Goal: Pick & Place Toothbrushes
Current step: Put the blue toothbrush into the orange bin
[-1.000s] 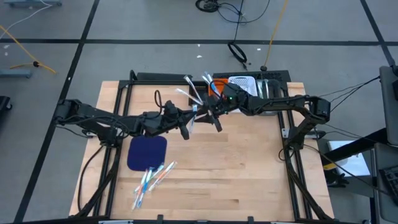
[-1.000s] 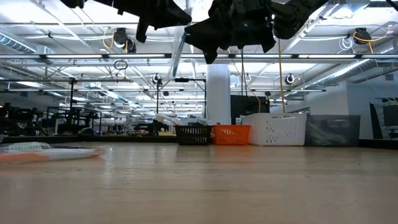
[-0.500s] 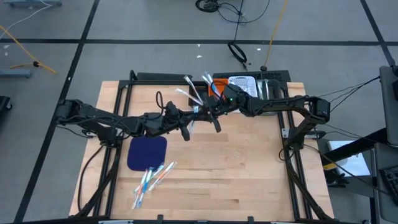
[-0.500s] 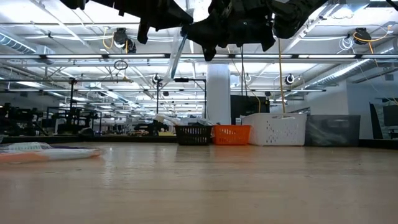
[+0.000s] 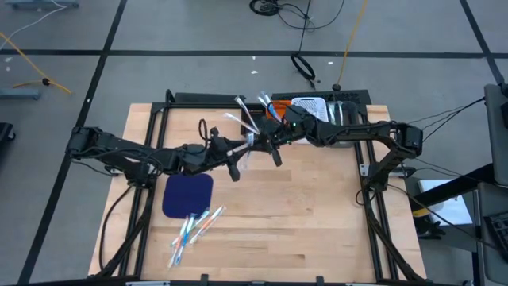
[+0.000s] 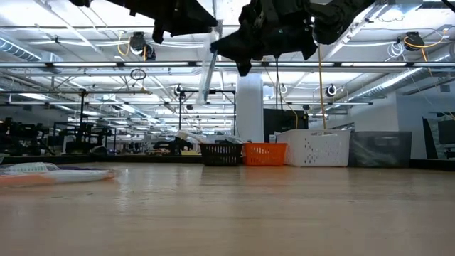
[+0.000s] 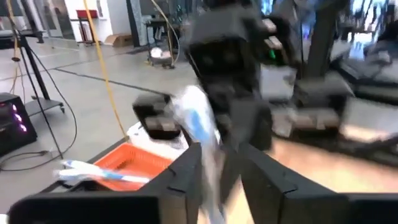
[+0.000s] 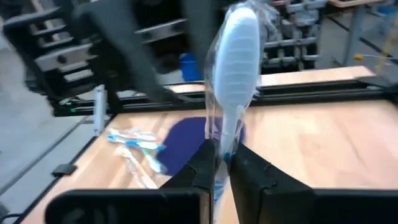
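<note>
Mid-air handoff: right gripper (image 8: 219, 163) fingers clenched on upright toothbrush (image 8: 236, 68), left gripper (image 7: 221, 171) fingers released around it.

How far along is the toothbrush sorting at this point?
Partly done: several toothbrushes already stick out of the bins at the table's far edge. In hand: the right claw is shut on one toothbrush mid-air, right beside the left claw. Left: a pile of toothbrushes next to the dark blue mat.
</note>
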